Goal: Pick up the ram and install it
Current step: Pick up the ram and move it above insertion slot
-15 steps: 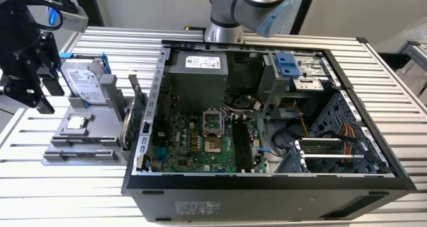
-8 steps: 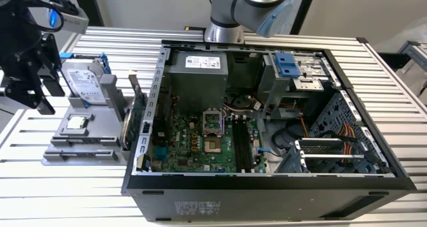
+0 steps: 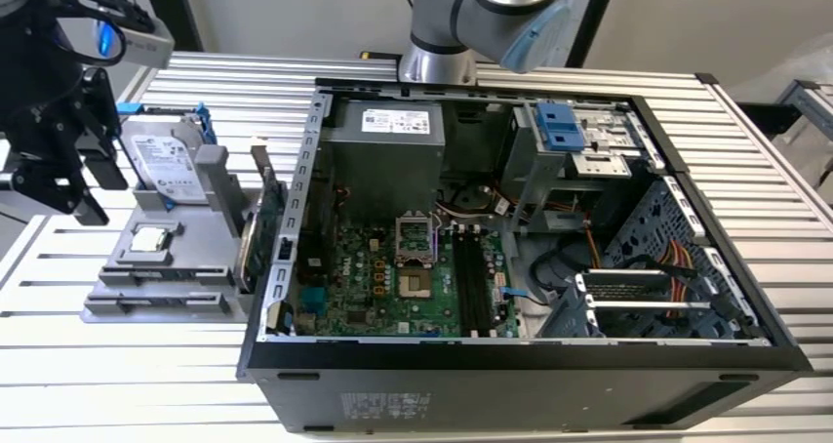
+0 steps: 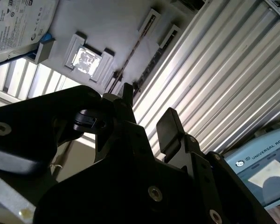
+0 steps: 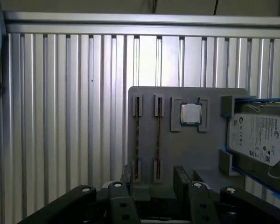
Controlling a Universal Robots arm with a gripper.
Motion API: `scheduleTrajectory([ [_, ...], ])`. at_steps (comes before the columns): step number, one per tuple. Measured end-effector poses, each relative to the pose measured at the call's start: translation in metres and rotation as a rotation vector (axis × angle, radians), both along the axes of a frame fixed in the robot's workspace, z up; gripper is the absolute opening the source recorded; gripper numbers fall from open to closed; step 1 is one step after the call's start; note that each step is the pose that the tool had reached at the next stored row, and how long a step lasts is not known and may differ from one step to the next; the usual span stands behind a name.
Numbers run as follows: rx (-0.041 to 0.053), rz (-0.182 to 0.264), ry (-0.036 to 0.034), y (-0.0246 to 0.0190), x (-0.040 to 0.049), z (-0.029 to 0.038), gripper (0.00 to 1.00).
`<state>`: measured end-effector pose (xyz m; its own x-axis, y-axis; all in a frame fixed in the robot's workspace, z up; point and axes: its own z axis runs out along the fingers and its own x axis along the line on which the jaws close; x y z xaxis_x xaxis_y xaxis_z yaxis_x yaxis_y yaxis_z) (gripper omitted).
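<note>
The ram [image 5: 158, 140] is a thin dark stick standing on edge in a slot of the grey holder [image 5: 191, 144]; in the second wrist view the ram [image 4: 130, 56] appears as a narrow dark line. My gripper [image 5: 153, 179] hovers above the holder's near end, open, with its two black fingers either side of the stick's line and nothing between them. In the second wrist view the gripper [image 4: 147, 112] is likewise open. In the exterior view the gripper [image 3: 89, 184] hangs at that view's left, over the holder [image 3: 163, 287].
The holder also carries a processor chip [image 5: 191, 113] and a silver hard drive [image 5: 256, 137] with blue rails. The open computer case [image 3: 521, 355] lies on the ribbed table [image 3: 117, 384], motherboard slots [image 3: 471, 287] exposed. A green card [image 3: 267, 238] stands beside the case wall.
</note>
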<state>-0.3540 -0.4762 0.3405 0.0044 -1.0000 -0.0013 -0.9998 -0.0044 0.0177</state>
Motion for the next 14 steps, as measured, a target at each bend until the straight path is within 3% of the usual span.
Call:
scheduleTrajectory([
  [14,-0.0016,0.000,-0.0001,0.0001,0.0000,-0.0029,1.00],
])
